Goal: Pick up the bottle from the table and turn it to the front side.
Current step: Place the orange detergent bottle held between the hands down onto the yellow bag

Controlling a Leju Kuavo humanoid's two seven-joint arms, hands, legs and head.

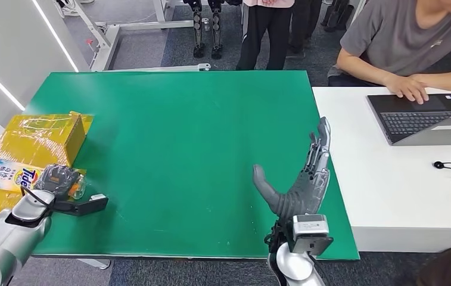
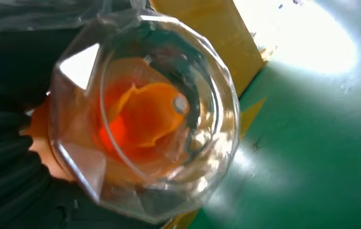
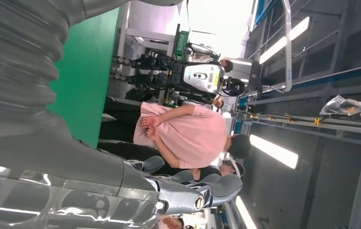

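Observation:
An orange detergent bottle [image 1: 2,173] with a blue and white label lies at the table's left edge, beside a yellow box. My left hand [image 1: 60,182] wraps around its clear cap end [image 1: 78,188], with the wrist camera sticking out to the right over the green table [image 1: 175,131]. In the left wrist view the clear faceted cap [image 2: 142,119] sits close to the camera, with orange showing through it. My right hand [image 1: 306,179] is held up with its fingers straight and apart near the table's right edge, holding nothing. The right wrist view looks past the hand [image 3: 188,191] to people standing.
A yellow cardboard box [image 1: 44,136] stands at the left, behind the bottle. To the right is a white table [image 1: 360,179] with a laptop [image 1: 425,116] and a seated person [image 1: 401,42] typing on it. A person in pink [image 1: 270,30] and robot legs [image 1: 206,30] stand beyond the far edge.

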